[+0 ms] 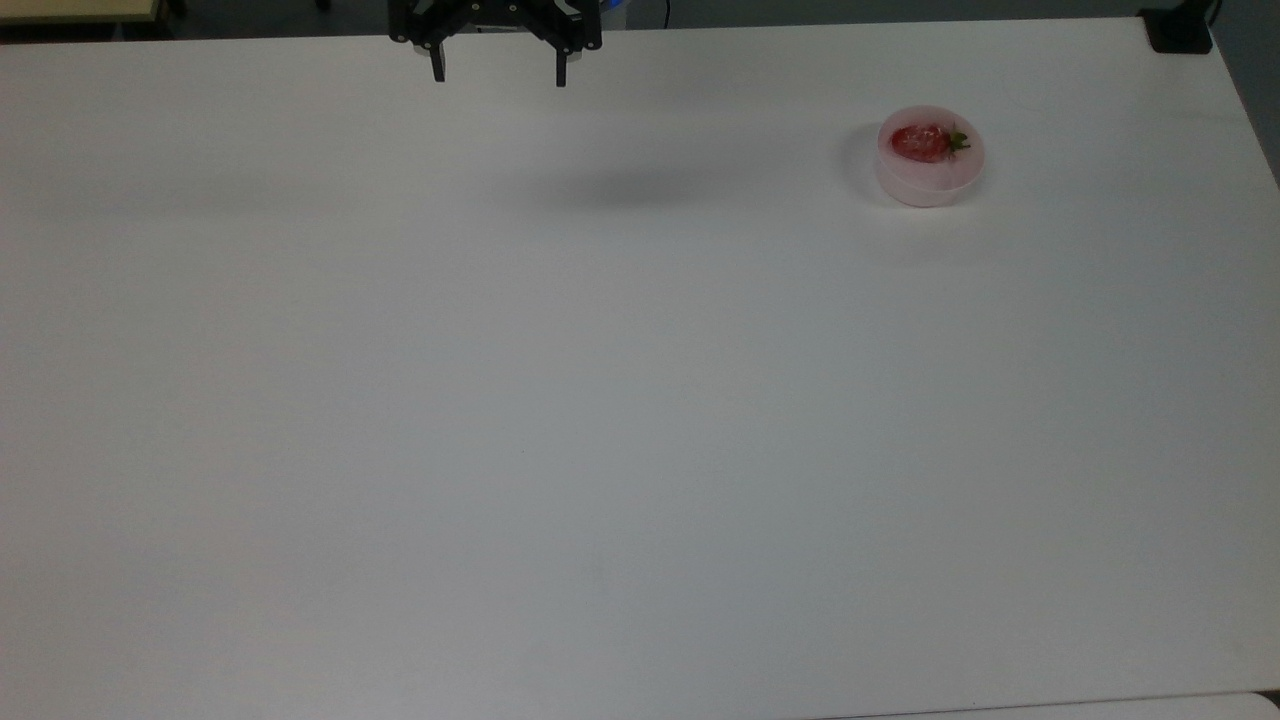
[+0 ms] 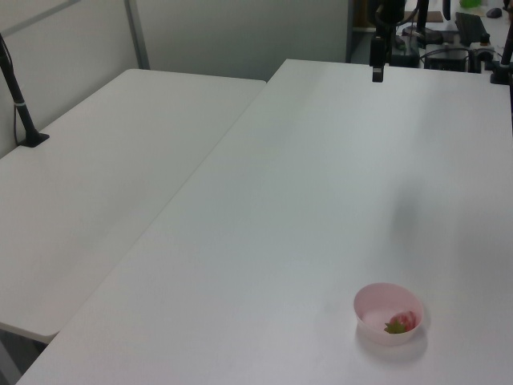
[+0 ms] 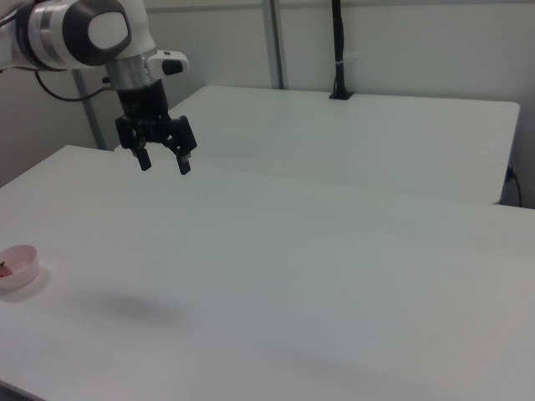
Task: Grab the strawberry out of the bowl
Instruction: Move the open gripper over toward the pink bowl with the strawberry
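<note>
Our gripper (image 1: 497,78) hangs high above the counter (image 1: 600,420) at about 12 o'clock in the top view, with its fingers (image 1: 437,70) spread wide and nothing between them. The strawberry (image 1: 922,142) lies on its side in the bowl (image 1: 930,185), over at roughly 2 o'clock in the top view, its green cap pointing toward 3 o'clock. Gripper and bowl are well apart, so the whole approach lies ahead of us.

We judge the main risks to be these:

- The bowl looks light and low-sided. If a finger catches the rim on the way down, we would likely push or tip the bowl and roll the berry out.
- The strawberry sits off-centre, toward the wall at 12 o'clock in the top view. A finger coming down on that side has little room between fruit and wall, and could land on the rim.
- The berry is glossy and tapered. If we close across the narrow tip or the leafy cap, it may squirt out sideways as the fingers come together.
- In the right view the bowl (image 3: 18,266) is near the 9 o'clock edge of the frame, and the berry shows as a small red patch, so we get little help there in judging depth.
</note>
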Controlling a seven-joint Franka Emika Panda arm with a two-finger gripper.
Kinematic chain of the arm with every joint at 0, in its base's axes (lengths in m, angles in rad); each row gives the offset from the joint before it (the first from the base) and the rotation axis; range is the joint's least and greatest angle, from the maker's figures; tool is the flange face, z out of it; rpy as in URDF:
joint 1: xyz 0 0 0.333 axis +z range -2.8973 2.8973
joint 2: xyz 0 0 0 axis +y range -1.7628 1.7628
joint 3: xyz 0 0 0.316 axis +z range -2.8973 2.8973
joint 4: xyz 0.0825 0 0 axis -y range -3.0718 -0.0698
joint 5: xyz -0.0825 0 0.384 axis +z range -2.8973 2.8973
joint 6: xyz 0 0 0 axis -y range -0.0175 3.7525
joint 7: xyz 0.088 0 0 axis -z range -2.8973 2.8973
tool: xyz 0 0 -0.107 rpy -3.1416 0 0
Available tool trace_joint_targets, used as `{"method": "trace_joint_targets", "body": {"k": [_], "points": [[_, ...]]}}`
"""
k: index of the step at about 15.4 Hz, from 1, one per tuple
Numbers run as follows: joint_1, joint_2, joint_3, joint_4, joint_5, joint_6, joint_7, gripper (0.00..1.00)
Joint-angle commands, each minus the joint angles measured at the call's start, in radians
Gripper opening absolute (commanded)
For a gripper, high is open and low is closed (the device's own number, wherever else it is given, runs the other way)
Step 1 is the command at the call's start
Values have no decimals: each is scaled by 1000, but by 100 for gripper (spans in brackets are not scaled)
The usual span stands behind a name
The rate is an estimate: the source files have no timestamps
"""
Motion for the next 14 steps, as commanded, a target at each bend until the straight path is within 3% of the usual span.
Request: {"method": "trace_joint_targets", "body": {"k": [1, 10, 12, 14], "points": [[21, -6, -22, -18, 18, 15, -11, 100], [23, -8, -22, -18, 18, 12, -11, 100], [52, -8, -22, -15, 18, 10, -28, 100], [133, -5, -22, -17, 25, -8, -72, 100]]}}
